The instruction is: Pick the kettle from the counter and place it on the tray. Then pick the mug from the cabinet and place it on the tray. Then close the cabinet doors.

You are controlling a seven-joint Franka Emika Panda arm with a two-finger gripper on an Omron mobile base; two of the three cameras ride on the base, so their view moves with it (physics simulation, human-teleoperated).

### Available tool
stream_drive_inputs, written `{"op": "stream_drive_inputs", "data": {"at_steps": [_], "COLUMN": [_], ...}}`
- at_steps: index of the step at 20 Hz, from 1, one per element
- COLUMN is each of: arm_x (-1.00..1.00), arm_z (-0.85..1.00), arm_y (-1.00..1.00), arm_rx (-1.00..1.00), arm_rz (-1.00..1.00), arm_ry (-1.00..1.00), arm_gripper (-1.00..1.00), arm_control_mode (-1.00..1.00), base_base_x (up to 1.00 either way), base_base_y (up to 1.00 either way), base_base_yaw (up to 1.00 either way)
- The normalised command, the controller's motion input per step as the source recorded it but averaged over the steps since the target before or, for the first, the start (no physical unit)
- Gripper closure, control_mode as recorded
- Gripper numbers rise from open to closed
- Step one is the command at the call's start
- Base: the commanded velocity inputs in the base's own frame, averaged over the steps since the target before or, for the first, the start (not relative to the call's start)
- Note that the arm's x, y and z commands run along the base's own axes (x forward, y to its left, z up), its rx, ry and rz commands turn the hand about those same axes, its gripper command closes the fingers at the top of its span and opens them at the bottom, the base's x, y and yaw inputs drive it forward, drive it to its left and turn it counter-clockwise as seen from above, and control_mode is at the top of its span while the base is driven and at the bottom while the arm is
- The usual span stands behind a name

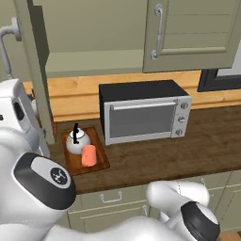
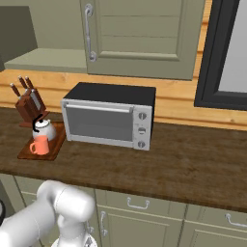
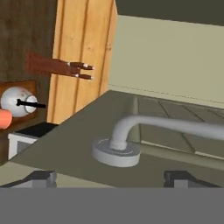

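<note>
One kettle (image 1: 77,140), one mug (image 1: 89,156) on one tray (image 1: 101,162), two cabinet doors (image 1: 193,35), end effector (image 3: 112,178) spread wide by a door handle (image 3: 131,131)

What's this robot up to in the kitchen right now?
It is tidying up. The kettle and the orange mug already sit on the wooden tray on the counter, beside the toaster oven. The left cabinet door hangs open, and the hand view shows the open gripper right at that door's silver handle, holding nothing. The right cabinet door looks shut. Closing the open door seems to be what's left.
</note>
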Motion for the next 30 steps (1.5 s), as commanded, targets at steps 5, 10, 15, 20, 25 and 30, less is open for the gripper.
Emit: {"op": "stream_drive_inputs", "data": {"at_steps": [5, 10, 15, 20, 25, 30], "arm_x": [0.54, 0.64, 0.72, 0.82, 0.85, 0.9], "arm_z": [0.0, -0.11, -0.22, -0.25, -0.09, 0.0], "arm_y": [-0.67, -0.68, -0.68, -0.61, -0.51, -0.35], "arm_rx": [0.03, 0.01, 0.01, 0.01, 0.03, 0.02], "arm_rz": [-0.18, -0.02, 0.0, 0.0, 0.0, 0.0], "arm_ry": [0.05, 0.0, 0.0, 0.0, 0.01, 0.08], "arm_gripper": [-1.0, -1.0, -1.0, -1.0, -1.0, -1.0], "arm_control_mode": [-1.0, -1.0, -1.0, -1.0, -1.0, -1.0], "base_base_x": [0.0, 0.0, 0.0, 0.0, 0.0, 0.0], "base_base_y": [0.0, 0.0, 0.0, 0.0, 0.0, 0.0], "base_base_yaw": [0.0, 0.0, 0.0, 0.0, 0.0, 0.0]}}
